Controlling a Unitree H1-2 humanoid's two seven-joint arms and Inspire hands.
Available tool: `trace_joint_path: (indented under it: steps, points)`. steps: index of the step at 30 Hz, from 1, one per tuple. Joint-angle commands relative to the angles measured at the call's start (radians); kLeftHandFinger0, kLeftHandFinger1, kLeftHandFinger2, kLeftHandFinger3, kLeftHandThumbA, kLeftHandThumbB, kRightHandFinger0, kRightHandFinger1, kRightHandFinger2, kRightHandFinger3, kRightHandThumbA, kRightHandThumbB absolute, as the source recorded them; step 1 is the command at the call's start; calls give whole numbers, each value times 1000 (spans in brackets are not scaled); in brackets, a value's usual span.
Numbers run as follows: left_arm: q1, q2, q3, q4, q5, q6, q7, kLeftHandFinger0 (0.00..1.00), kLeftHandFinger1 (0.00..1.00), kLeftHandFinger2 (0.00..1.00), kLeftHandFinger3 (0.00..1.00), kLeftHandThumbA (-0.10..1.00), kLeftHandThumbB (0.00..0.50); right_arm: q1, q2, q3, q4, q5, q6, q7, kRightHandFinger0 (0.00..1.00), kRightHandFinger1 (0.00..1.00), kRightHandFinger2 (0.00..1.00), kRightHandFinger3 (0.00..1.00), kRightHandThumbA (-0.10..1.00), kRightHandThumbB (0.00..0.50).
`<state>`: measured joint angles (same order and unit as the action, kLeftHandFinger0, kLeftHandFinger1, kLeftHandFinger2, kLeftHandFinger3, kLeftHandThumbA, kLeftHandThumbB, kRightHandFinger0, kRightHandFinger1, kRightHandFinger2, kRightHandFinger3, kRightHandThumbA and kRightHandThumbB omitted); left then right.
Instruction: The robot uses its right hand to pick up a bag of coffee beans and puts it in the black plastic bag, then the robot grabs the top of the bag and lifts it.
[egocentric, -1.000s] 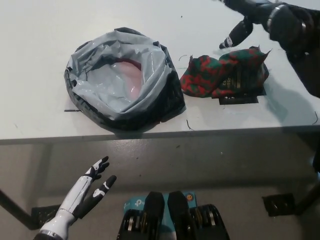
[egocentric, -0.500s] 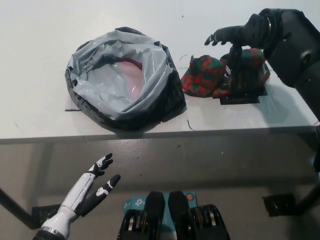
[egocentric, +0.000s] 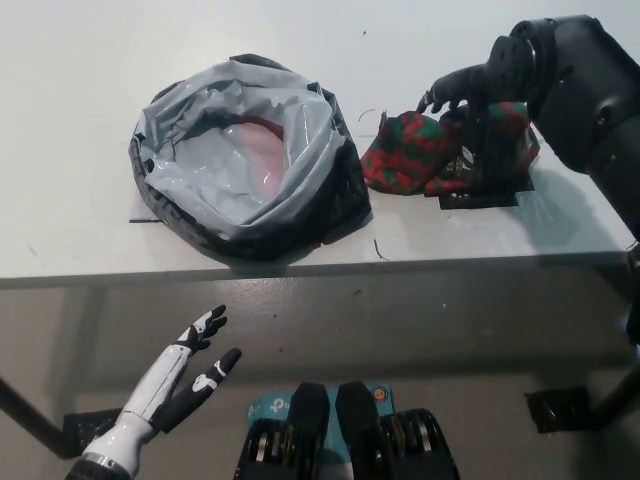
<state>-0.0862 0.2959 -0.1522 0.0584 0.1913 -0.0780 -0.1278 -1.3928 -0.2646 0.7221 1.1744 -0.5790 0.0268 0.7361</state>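
Since the earlier frame, the black right hand has dropped from above the far edge of the red-and-green patterned coffee bean bag onto it, its fingers now curling down over the bag's upper right portion; whether they actually grip the material cannot be told, as the hand covers the contact area. Fingertips reach toward the bag's top edge, near the middle. Nothing else on the table has shifted. The coffee bean bag lies crumpled and flat on the white table, at the right side, partly over a dark rectangular patch in the tabletop. Just beside it to the left, close but not clearly touching, sits the black plastic bag, its mouth rolled open and facing up, showing a pale grey glossy lining with a pinkish-red tint at the bottom. The black outer rim of that bag reaches the near edge of the table. The white left hand rests low at the lower left, below table level and well apart from both bags, fingers spread apart and holding nothing. A grey floor shows beneath the table's near edge.
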Motion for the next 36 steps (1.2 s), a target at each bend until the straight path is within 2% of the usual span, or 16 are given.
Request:
trace_joint_path:
  steps: [1, 19, 21, 22, 23, 24, 25, 26, 27, 28, 29, 31, 33, 34, 35, 36]
  points:
    - [-10, 17, 4, -30, 0, -30, -21, 1000, 1000, 1000, 1000, 884, 148, -48, 1, 17, 20, -57, -11, -53, 1000, 1000, 1000, 1000, 1000, 500]
    - [-32, 14, -1, -27, 9, -29, -35, 1000, 1000, 1000, 1000, 874, 141, 7, 77, 20, 143, -79, -50, -159, 1000, 1000, 1000, 1000, 882, 500]
    - [-35, 15, 0, -26, 7, -26, -37, 1000, 1000, 1000, 1000, 875, 145, 25, 75, -24, 145, -40, -63, -211, 981, 926, 917, 1000, 713, 441]
    - [-37, 16, 1, -25, 7, -25, -37, 1000, 1000, 1000, 1000, 876, 147, 31, 73, -41, 142, -29, -71, -243, 562, 507, 484, 727, 555, 413]
    - [-39, 16, 1, -25, 8, -25, -36, 1000, 1000, 1000, 1000, 877, 148, 37, 71, -55, 139, -26, -89, -274, 345, 315, 445, 726, 520, 430]
    - [-41, 16, 2, -23, 7, -25, -36, 1000, 1000, 1000, 1000, 877, 149, 39, 69, -62, 138, -27, -95, -294, 222, 334, 484, 653, 463, 413]
    - [-44, 16, 2, -21, 7, -25, -36, 1000, 1000, 1000, 1000, 878, 149, 41, 68, -70, 136, -32, -99, -324, 346, 608, 683, 545, 351, 369]
    - [-45, 17, 2, -20, 8, -25, -36, 1000, 1000, 1000, 1000, 878, 149, 43, 68, -72, 135, -35, -99, -340, 436, 674, 711, 517, 320, 359]
    - [-46, 17, 1, -19, 6, -26, -38, 1000, 1000, 1000, 1000, 878, 149, 48, 64, -83, 132, -36, -105, -380, 345, 548, 613, 401, 238, 315]
    - [-46, 18, 2, -19, 3, -25, -40, 1000, 1000, 1000, 1000, 877, 149, 51, 59, -97, 129, -32, -110, -415, 309, 497, 594, 470, 211, 284]
    - [-46, 17, 2, -18, 1, -24, -41, 1000, 1000, 1000, 1000, 871, 152, 52, 54, -106, 129, -29, -109, -432, 294, 452, 536, 377, 231, 258]
    - [-44, 17, 1, -15, 0, -29, -41, 1000, 1000, 1000, 1000, 868, 151, 55, 49, -118, 133, -30, -115, -450, 275, 438, 518, 346, 244, 247]
    - [-44, 17, 0, -13, 4, -35, -41, 1000, 1000, 1000, 1000, 867, 148, 56, 42, -128, 132, -32, -127, -455, 271, 439, 502, 377, 280, 239]
    - [-43, 18, 0, -8, 8, -39, -40, 1000, 1000, 1000, 1000, 872, 149, 55, 36, -135, 129, -31, -134, -455, 366, 506, 534, 445, 290, 248]
    - [-43, 19, -1, -5, 11, -42, -38, 1000, 1000, 1000, 1000, 876, 154, 54, 29, -139, 125, -30, -143, -455, 527, 708, 748, 639, 302, 249]
    - [-43, 18, 0, -4, 13, -43, -37, 1000, 1000, 1000, 1000, 877, 155, 53, 26, -141, 124, -32, -146, -455, 633, 761, 762, 730, 309, 248]
